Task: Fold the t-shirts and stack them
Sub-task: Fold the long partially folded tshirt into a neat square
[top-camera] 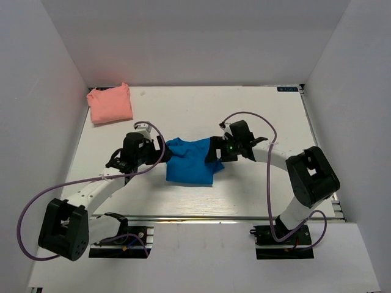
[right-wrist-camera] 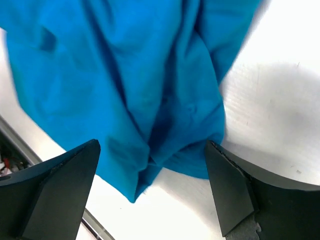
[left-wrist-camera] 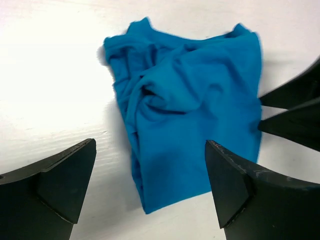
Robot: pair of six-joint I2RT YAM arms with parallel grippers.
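Blue shirt [top-camera: 190, 162] lies mid-table, loosely folded and rumpled, with the left gripper [top-camera: 157, 152] and right gripper [top-camera: 215, 154] either side of it, jaws spread wide, holding nothing. Pink shirt [top-camera: 110, 104] sits folded at the far-left corner, well apart, so stacking is not yet done. The right wrist view crops the blue cloth, and its layers are hard to read.

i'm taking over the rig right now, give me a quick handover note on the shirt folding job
Left gripper: open, empty, beside the blue t-shirt, on its left.
Right gripper: open, empty, at the shirt's right edge.
Blue t-shirt: rumpled, roughly folded bundle in the middle of the table.
Pink t-shirt: folded square at the far left corner.
Done: pink folded.
Left: tidy the blue fold, then stack the two; they lie apart.
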